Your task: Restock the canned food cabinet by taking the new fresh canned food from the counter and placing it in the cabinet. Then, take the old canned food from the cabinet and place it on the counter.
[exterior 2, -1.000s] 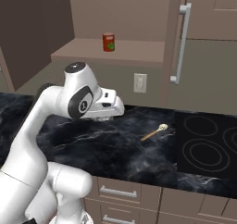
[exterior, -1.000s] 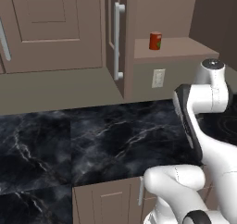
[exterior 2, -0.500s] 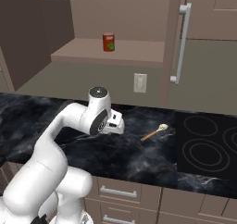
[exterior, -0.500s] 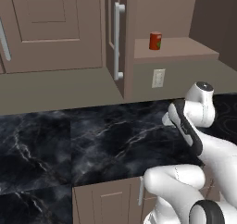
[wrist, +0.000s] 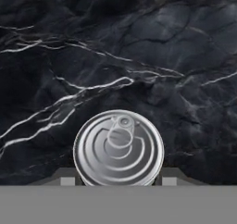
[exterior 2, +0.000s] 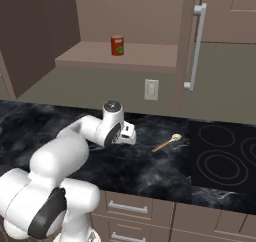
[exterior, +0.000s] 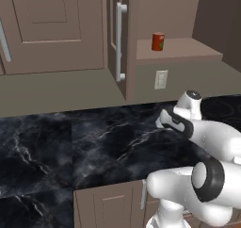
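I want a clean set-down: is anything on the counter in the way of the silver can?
Nothing visible does. In the hand view the old canned food shows against bare counter. The wooden spoon lies apart from the arm, toward the stovetop.

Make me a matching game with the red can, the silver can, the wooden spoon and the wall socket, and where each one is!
Things:
1. red can
2. silver can
3. wooden spoon
4. wall socket

Places:
A. lying on the black counter beside the stovetop
B. standing on the tan shelf in the open cabinet
C. on the wall below the shelf
D. between the gripper's fingers, above the counter

Pairs: 1-B, 2-D, 3-A, 4-C
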Controlling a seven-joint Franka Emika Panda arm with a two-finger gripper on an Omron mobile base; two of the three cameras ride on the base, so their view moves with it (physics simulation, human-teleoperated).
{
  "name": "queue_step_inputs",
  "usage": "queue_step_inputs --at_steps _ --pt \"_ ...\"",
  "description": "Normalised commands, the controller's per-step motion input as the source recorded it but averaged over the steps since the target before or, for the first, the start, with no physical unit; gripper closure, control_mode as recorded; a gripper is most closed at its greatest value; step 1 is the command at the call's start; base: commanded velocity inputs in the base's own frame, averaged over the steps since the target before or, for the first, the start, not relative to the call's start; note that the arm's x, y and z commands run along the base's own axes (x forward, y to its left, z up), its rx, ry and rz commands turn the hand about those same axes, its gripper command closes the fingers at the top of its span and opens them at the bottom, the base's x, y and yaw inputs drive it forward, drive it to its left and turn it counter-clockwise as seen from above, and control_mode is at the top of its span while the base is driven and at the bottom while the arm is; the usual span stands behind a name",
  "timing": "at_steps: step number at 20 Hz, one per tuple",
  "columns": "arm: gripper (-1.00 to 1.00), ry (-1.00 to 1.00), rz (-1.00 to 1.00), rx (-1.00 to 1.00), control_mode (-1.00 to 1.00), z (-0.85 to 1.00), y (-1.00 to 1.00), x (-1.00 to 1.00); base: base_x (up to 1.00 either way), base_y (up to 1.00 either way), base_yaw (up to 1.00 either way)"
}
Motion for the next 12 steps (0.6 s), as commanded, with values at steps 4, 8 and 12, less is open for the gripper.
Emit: queue_step_inputs --at_steps 4,8,12 --pt "1.0 0.02 0.0 -0.07 -1.0 -0.52 0.14 0.64 0.0 0.0 0.0" --pt "1.0 0.0 0.0 -0.13 -1.0 -0.93 0.12 0.43 0.0 0.0 0.0" --pt "1.0 0.0 0.0 -0.08 -1.0 -0.59 0.02 0.3 0.0 0.0 0.0"
